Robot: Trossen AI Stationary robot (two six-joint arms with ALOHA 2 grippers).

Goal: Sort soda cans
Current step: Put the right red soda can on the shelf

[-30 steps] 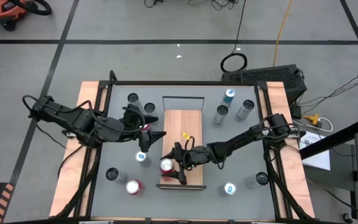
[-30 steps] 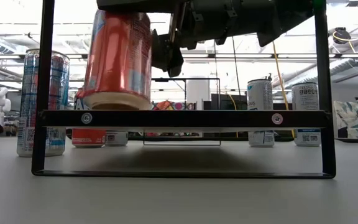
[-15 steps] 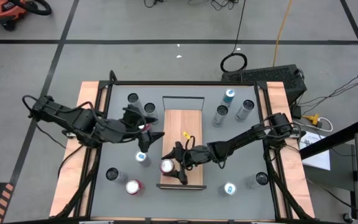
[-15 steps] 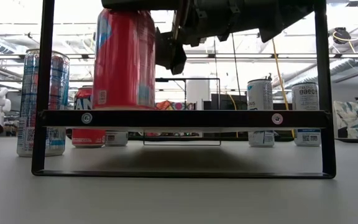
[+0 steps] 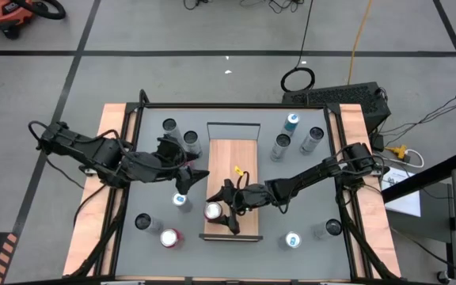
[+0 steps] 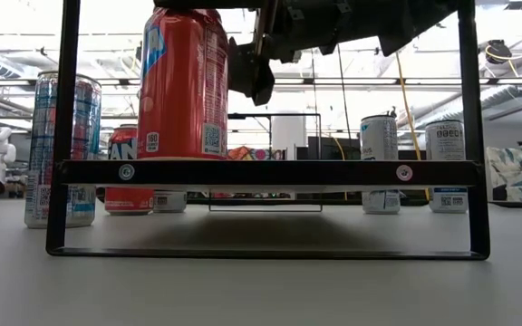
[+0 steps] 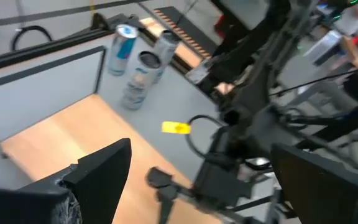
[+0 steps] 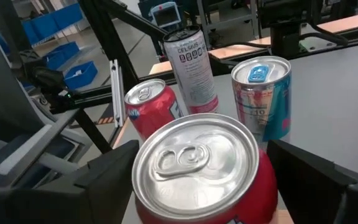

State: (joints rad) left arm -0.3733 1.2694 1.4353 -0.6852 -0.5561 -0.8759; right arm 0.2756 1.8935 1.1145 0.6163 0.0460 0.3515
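A red soda can point(image 5: 212, 210) with a silver top point(image 8: 197, 158) stands upright on the near left part of a raised wooden platform point(image 5: 236, 170). My right gripper point(image 5: 222, 211) reaches in from the right and is open around it. In the low view the can point(image 6: 181, 86) rests on its base above the platform's black front bar. My left gripper point(image 5: 192, 180) hovers open left of the platform with nothing between its fingers point(image 7: 104, 168). Another red can point(image 8: 151, 106), a blue can point(image 8: 263, 93) and a silver-grey can point(image 8: 191, 62) stand beyond. My right gripper has the red can's side wall point(image 8: 267, 180) between its two fingers, one on each side, high on the can. The fingers come nearly level from the table's right side. The can is upright with its base on the wooden platform.
More cans stand on the grey table: silver-grey ones at the far left point(image 5: 169, 125) and far right point(image 5: 313, 140), blue ones point(image 5: 292, 121) point(image 5: 181, 200) point(image 5: 292, 241), a red one near the front point(image 5: 170, 237). A black frame point(image 6: 465, 136) carries the platform.
The red can was tilted in my right gripper a second ago, its base lifted. It has tipped back to upright and its base now sits on the platform. The right gripper stayed around it with the same gap.
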